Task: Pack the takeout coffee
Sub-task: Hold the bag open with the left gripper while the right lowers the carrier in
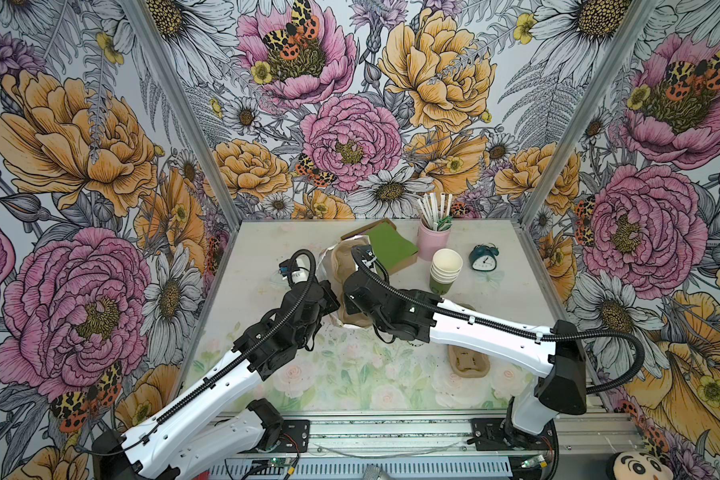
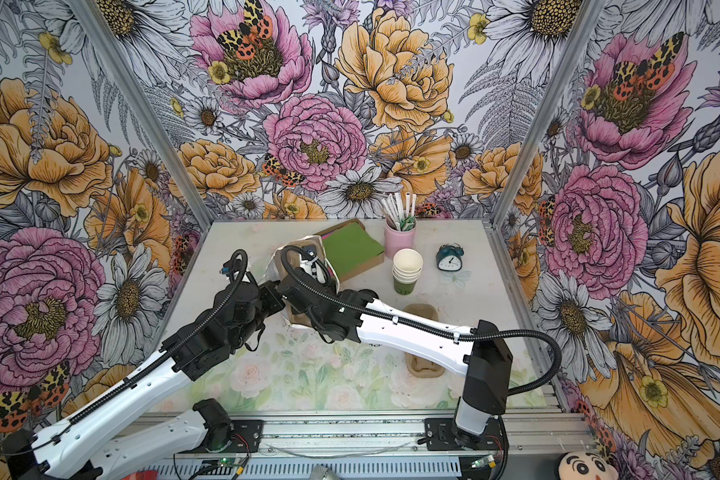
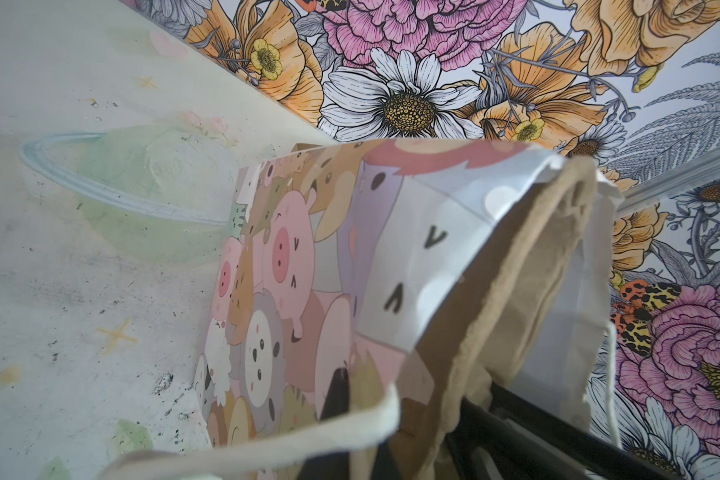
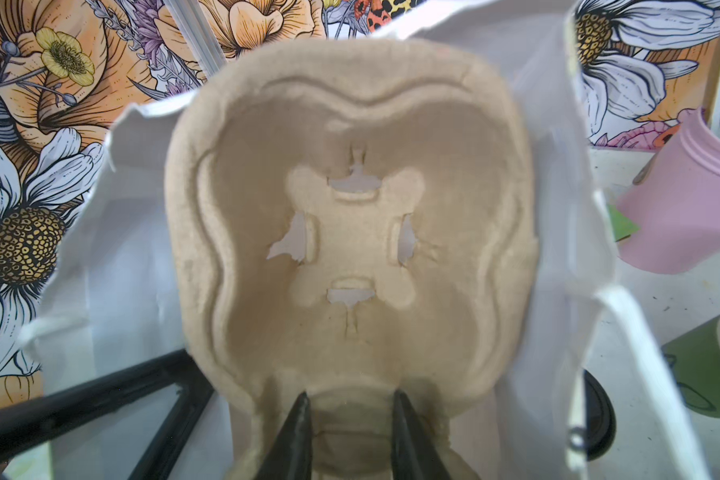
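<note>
Coffee with its black lid shows in no view. The right gripper (image 4: 350,397) has its jaws clamped on the pulp carrier (image 4: 350,232), which is pushed into the paper bag (image 3: 292,270). The left gripper (image 1: 328,300) has its jaws together, seemingly pinching the bag's rim. That thin paper could slip or tear, collapsing the mouth and jamming the carrier.

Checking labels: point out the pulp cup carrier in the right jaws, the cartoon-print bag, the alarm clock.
pulp cup carrier (image 4: 350,245): right wrist view, flat centre of its cup well.
cartoon-print bag (image 3: 292,266): left wrist view, printed side wall.
alarm clock (image 1: 486,262): in a top view, white dial.
</note>
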